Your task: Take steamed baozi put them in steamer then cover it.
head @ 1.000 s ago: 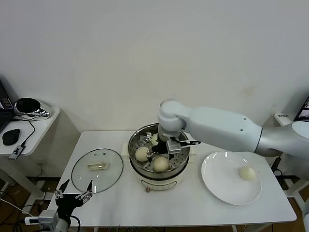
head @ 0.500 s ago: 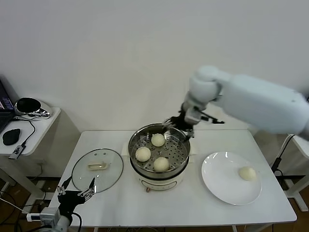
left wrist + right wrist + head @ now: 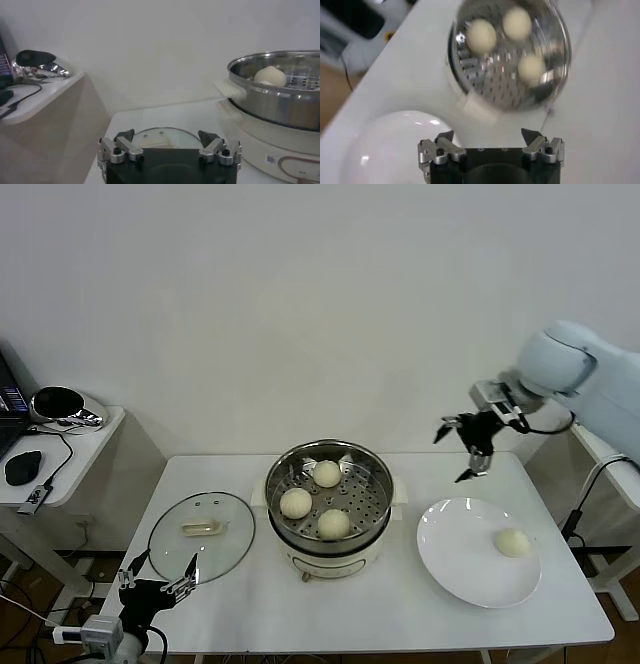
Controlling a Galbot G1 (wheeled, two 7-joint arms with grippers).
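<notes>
Right gripper (image 3: 470, 449) wide open, empty, above the plate (image 3: 450, 559); next: descend onto last baozi (image 3: 513, 542) below it, three already in steamer (image 3: 330, 529); left gripper (image 3: 155, 576) open, parked.

Wall (image 3: 300, 304): plain white, bare
Table (image 3: 250, 604): white, rectangular
Side desk (image 3: 85, 446): white, left of table; cables on it
Floor (image 3: 30, 604): brown

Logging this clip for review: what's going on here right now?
Baozi are being loaded into the steamer. Three baozi sit on its tray; the fourth baozi lies on the white plate. The right claw hangs open and empty in the air above the plate's far edge. The left claw waits open near the table's front edge, by the glass cover, which lies flat on the table beside the steamer.
</notes>
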